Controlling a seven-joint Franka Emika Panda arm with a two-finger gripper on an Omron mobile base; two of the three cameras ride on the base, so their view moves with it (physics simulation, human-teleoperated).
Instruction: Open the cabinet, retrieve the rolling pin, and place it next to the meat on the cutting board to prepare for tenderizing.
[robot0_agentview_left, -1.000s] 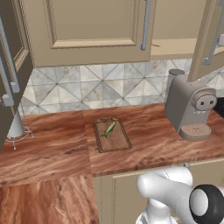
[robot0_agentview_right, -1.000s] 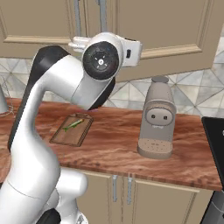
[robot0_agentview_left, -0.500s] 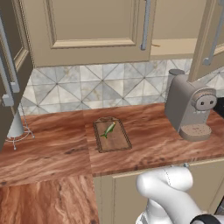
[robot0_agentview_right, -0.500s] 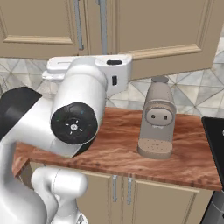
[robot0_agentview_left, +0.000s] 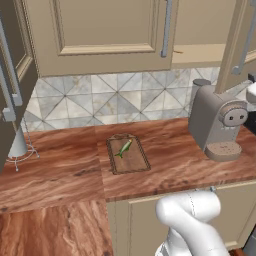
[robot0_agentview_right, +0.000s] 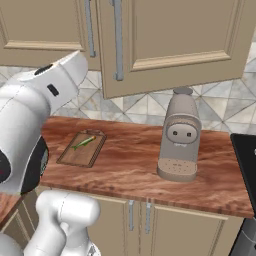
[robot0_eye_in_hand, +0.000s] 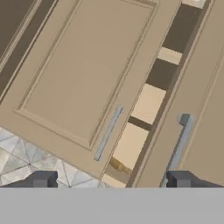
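Claw (robot0_eye_in_hand: 107, 180) is spread wide with nothing in it, aimed up at the cabinet (robot0_eye_in_hand: 87, 70), where one door looks swung partway out with shelves showing in the gap, so I'd say opening is underway. I can make out the rolling pin, but grabbing it and setting it down is all still left. Below the cabinet, on the reddish wood counter (robot0_agentview_left: 60, 170), the cutting board (robot0_agentview_left: 131, 159) has the little meat (robot0_agentview_left: 123, 148) on it, a grey coffee machine (robot0_agentview_left: 215, 125) off to the board's right, patterned tile wall behind.
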